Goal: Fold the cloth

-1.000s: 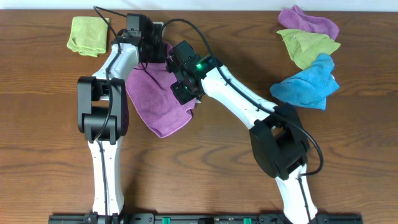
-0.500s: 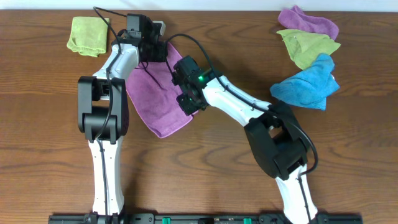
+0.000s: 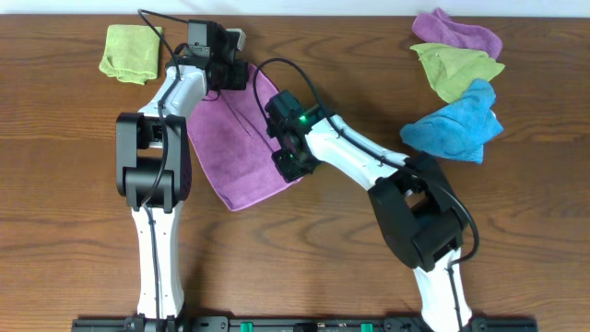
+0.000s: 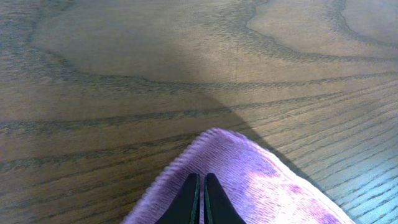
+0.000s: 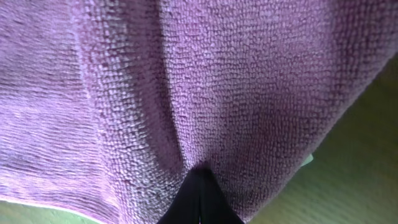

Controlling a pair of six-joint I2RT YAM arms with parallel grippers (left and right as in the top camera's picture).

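At the far left of the wooden worktop (image 3: 304, 267), near its back edge, a folded green cloth (image 3: 131, 52) lies alone. Just beside it the left arm (image 3: 152, 184) reaches toward the back, and the left gripper (image 3: 236, 76) sits at the far corner of the cloth (image 3: 230, 148), the pinkish-mauve square that lies spread mostly flat and turned like a diamond between the two arms, left of the worktop's middle. In the left wrist view the left gripper (image 4: 200, 186) has its two dark fingertips pressed together on the cloth (image 4: 267, 186) just behind its rounded corner, with bare wood beyond; it is pinching that corner. Further right, the right gripper (image 3: 293, 164) rests on the cloth's right-hand corner, the right arm (image 3: 369, 161) stretching in from the right. The right wrist view shows the right gripper (image 5: 200, 186) closed to a point, with the terry pile of the cloth (image 5: 155, 81) puckered into it and soft folds running toward the tips, so it too is clamped on the cloth. Well apart at the far right lie a violet cloth (image 3: 458, 32), a second green cloth (image 3: 456, 69) and a blue cloth (image 3: 456, 127), bunched and overlapping.
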